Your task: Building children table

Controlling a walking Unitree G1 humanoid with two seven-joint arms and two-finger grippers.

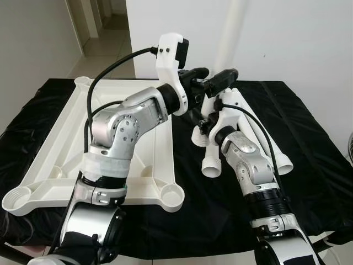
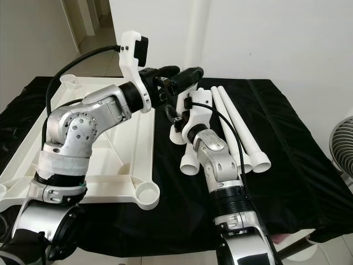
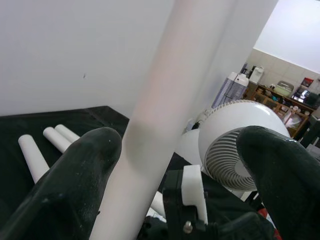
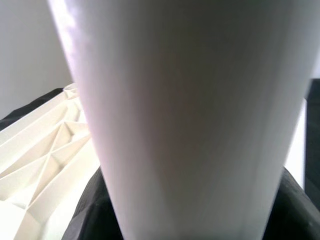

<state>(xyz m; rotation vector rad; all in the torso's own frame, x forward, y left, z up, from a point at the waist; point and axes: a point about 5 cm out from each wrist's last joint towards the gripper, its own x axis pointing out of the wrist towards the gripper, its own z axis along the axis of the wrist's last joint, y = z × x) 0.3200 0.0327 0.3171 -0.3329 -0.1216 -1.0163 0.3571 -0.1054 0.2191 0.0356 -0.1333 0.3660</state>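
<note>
- Left eye view: a humanoid robot stands over a black-draped table (image 1: 309, 165), both silver arms raised, the left one above an upturned white plastic children's tabletop (image 1: 55, 160) with round leg sockets at its corners.
- The step in hand looks like the fitting of a leg: a long white plastic tube leg (image 1: 229, 33) rises toward twelve o'clock, held upright where the two grippers meet.
- The right gripper (image 1: 199, 113) appears clenched on that leg near its lower end; its wrist view has the pale tube pressed close between the dark fingers.
- The left gripper (image 3: 180, 150) has its fingers spread to either side of the tube, not visibly pressing it, so it reads as released and steadying.
- Spare white tube legs (image 1: 270, 146) lie on the cloth at three o'clock of the tabletop, flared ends toward the robot.
- The left arm is bent sharply at the elbow, forearm reaching toward one o'clock; the right forearm runs straight up toward twelve.
- The next move likely calls for carrying the leg across to a corner socket (image 1: 172, 196) at seven o'clock of the grippers, and seating it squarely.
</note>
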